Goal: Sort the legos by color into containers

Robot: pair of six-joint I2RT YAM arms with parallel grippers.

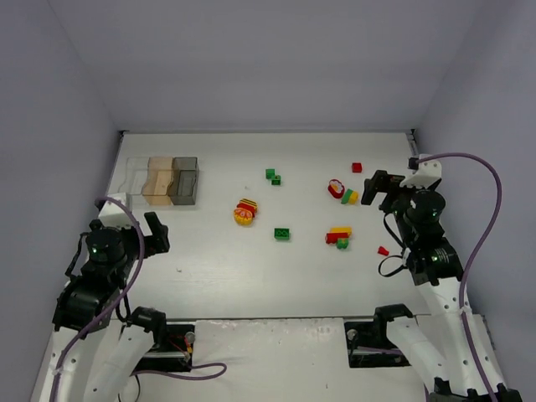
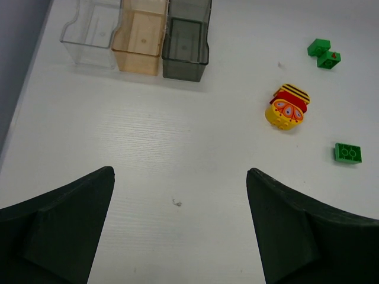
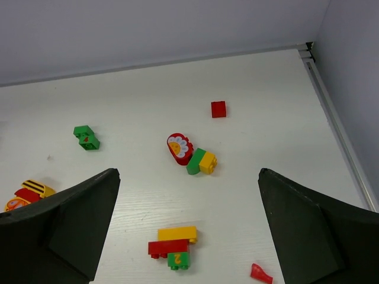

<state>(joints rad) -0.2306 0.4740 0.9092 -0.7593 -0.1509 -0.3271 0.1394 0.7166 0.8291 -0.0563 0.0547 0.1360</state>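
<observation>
Plainly nothing is sorted yet: the containers (image 2: 139,65) stand empty, and all the legos (image 1: 282,234) lie loose on the table (image 1: 218,268) to their right. Closest to the containers sits a yellow-red clump (image 2: 286,107); farthest is a red bit (image 3: 259,273). Left gripper (image 2: 179,177) and right gripper (image 3: 188,174) both hang spread wide, holding nothing. Every piece is left to move, and clumps likely need splitting.

Three containers (image 1: 159,194) (joined in one row), about eight legos (image 1: 281,234), counting stuck clumps as one
</observation>
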